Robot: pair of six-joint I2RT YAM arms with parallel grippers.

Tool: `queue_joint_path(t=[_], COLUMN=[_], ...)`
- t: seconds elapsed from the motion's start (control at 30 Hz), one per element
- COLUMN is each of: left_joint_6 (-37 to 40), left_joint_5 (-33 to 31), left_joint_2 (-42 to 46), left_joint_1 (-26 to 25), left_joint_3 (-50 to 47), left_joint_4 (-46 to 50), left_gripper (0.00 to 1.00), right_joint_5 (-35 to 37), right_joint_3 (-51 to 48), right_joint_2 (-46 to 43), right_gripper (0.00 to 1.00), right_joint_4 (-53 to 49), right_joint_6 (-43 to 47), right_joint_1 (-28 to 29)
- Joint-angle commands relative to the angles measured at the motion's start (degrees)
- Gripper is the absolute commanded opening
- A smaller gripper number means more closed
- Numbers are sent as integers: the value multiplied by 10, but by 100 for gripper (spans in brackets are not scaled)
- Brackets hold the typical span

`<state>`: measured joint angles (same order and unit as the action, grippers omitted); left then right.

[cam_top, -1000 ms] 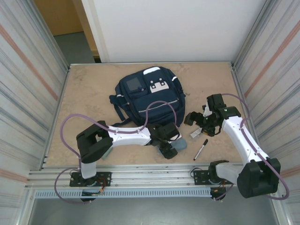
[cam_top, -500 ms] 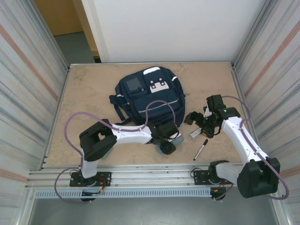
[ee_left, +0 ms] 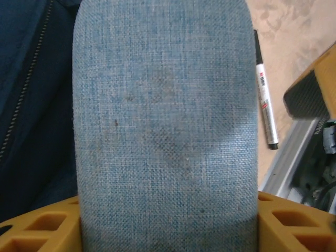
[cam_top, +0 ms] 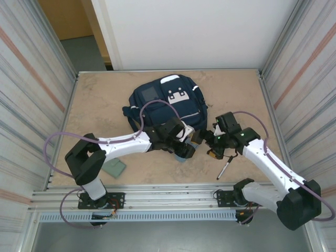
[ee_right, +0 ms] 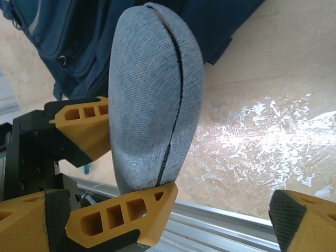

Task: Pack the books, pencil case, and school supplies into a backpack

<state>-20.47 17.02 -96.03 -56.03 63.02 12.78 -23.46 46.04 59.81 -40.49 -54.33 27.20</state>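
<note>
We see the backpack [cam_top: 168, 102] at upper centre. Just below it, the pencil case [cam_top: 185, 154] sits clamped in our left claw [cam_top: 184, 151], with the right claw [cam_top: 206, 146] gaping wide alongside. We fear the claws colliding could knock the case loose.

Beige mottled table [cam_top: 100, 100], aluminium rail [cam_top: 168, 198] along its near edge, white wall [cam_top: 189, 31] behind
</note>
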Motion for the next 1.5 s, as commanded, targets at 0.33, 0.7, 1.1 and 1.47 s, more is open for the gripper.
queue_joint_path(t=[0.33,0.7,1.1,1.47], left_joint_6=[-100,-72,-46,-37], left_joint_5=[111,114,80,109], left_joint_2=[84,98,98,147], left_joint_1=[17,17,20,64], left_joint_3=[-50,-26,11,-27], left_joint_4=[-162,-115,-47,-43], left_gripper=[52,52,53,65], right_joint_5=[46,83,53,34], right_joint_3=[-5,6,-5,-1], right_joint_2=[-21,-8,13,3], right_gripper=[85,56,46,32], right_joint_4=[130,128,186,160], right_joint_6=[-118,-122,-168,-152], right_joint_1=[26,50,68,25])
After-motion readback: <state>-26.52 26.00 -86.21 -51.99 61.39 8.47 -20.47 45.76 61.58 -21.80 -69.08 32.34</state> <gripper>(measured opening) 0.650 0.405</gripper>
